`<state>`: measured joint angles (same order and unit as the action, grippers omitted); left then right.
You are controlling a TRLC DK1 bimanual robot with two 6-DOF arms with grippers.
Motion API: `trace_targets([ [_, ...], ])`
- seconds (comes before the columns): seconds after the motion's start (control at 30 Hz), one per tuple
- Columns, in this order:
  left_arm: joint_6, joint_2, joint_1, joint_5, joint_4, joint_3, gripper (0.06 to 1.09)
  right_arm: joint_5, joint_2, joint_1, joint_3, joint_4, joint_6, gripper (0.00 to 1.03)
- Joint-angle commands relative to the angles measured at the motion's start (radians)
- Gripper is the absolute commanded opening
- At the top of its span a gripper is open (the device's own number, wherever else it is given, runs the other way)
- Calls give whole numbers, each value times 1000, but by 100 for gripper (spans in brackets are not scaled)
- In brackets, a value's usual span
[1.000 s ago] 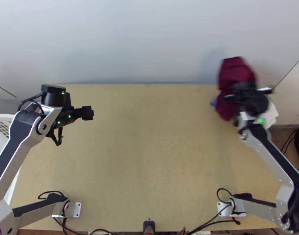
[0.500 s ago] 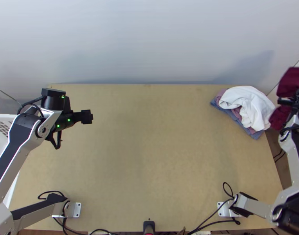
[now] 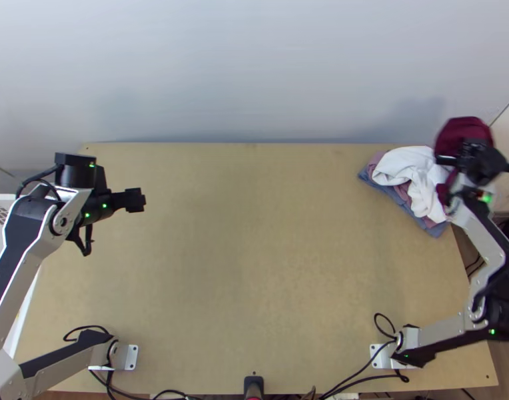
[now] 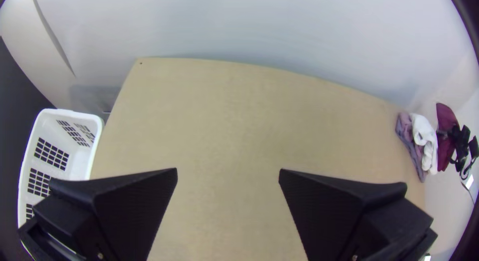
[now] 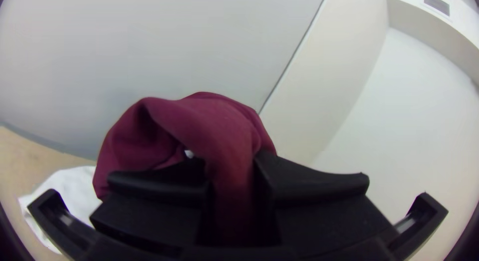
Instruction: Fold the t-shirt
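The right gripper [image 5: 232,164] just swung back toward the clothes pile [image 3: 414,175], pinching the bunched maroon shirt [image 3: 462,129] beside it; folding's likely still ahead. Well away from it, the left gripper [image 4: 228,169] is spread

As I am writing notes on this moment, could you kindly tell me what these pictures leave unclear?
Right wrist view: the maroon cloth, where the right pincer covers it.
Top view: its full shape, blurred and partly behind the right arm.
Top view: part of the bluish cloth, under the white cloth.
Top view: part of the white basket, cut off by the left edge.
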<state>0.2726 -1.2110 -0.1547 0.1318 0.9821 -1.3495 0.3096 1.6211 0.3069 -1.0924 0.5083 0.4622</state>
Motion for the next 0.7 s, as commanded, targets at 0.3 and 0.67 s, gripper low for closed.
trace_targets([
  [0.3,-41,11,63,-4,7,20,105,120,128,-206,37,-31,-103,3],
  [0.67,-29,4,40,-3,0,15,105,115,46,-181,174,-100,-235,100],
])
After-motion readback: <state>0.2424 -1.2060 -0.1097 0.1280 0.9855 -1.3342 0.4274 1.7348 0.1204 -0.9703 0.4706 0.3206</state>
